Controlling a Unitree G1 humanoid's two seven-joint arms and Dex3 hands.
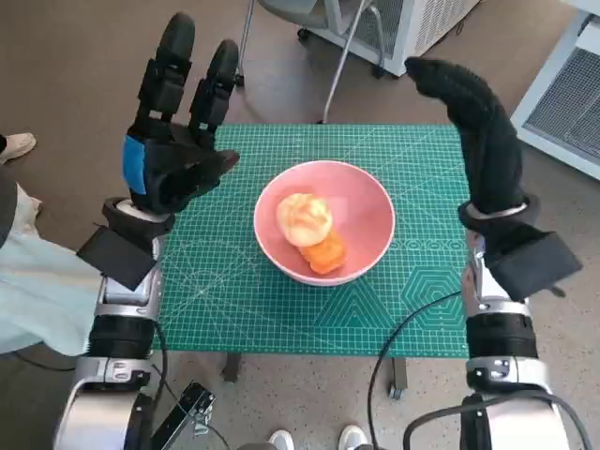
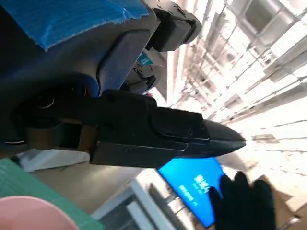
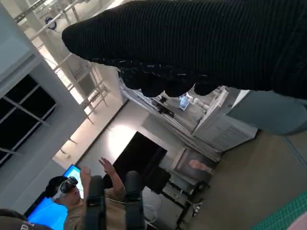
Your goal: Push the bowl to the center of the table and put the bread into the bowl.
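A pink bowl [image 1: 361, 211] stands near the middle of the green cutting mat [image 1: 422, 281]. Inside it lie a pale round bread roll [image 1: 303, 217] and an orange piece of bread [image 1: 324, 253] just in front of the roll. My left hand [image 1: 173, 141] is raised above the table's left side, fingers spread upward, holding nothing. My gloved right hand [image 1: 478, 131] is raised above the right side, fingers extended and empty. The left wrist view shows my left hand [image 2: 144, 129], the bowl's pink rim [image 2: 29, 213] and the other gloved hand [image 2: 242, 201]. My glove [image 3: 192, 43] spans the top of the right wrist view.
A pale cloth-covered shape [image 1: 37, 281] lies left of the table. A chair base [image 1: 337, 37] and white cabinets [image 1: 562, 84] stand behind. Shoes [image 1: 314, 438] show at the front edge. A person wearing a headset [image 3: 72, 196] with raised hands appears in the right wrist view.
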